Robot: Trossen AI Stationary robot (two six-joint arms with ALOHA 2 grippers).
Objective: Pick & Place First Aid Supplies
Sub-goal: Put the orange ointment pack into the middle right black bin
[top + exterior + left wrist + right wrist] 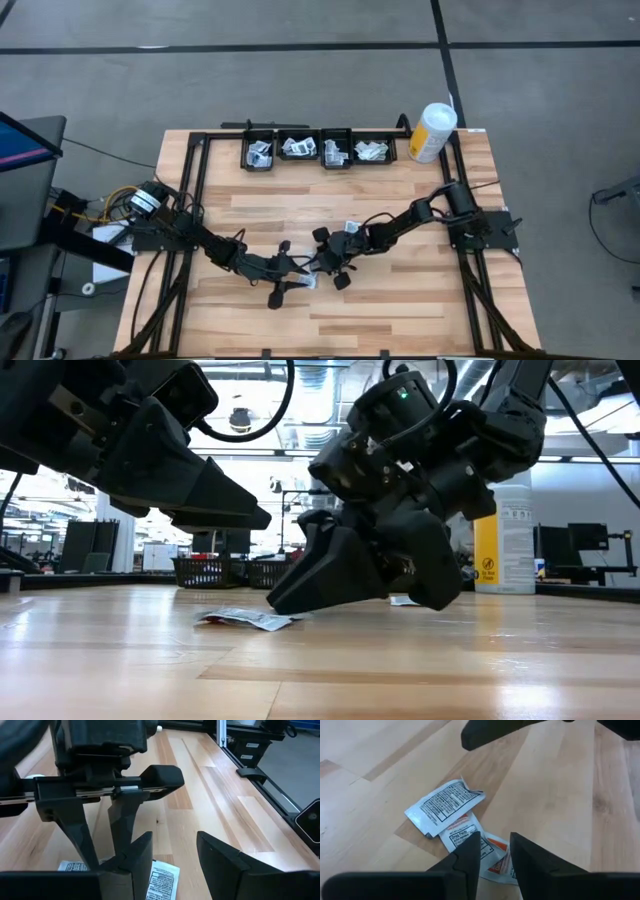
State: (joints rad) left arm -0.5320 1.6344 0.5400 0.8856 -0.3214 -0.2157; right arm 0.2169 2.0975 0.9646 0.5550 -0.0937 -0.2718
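Near the middle of the wooden tabletop [400, 300], both arms met low over a small cluster of first aid packets [455, 820]. The right claw [495, 852] hung tilted just above those packets, its two fingers a narrow gap apart and holding nothing; the right wrist view showed one white packet with grey print lying partly over two others bearing orange marks, all flat on the wood. The left claw [175, 857] stood close beside the right one, facing it, with its fingers spread wider and nothing between them; a printed packet [162, 880] lay on the wood just under its fingertips. From the low view, a crumpled packet [245, 620] rested on the tabletop just in front of the right claw's tip, apart from it. Along the far edge sat a row of four black bins [318, 150] containing more packets, with a white-and-yellow canister [432, 132] upright at the row's right end.
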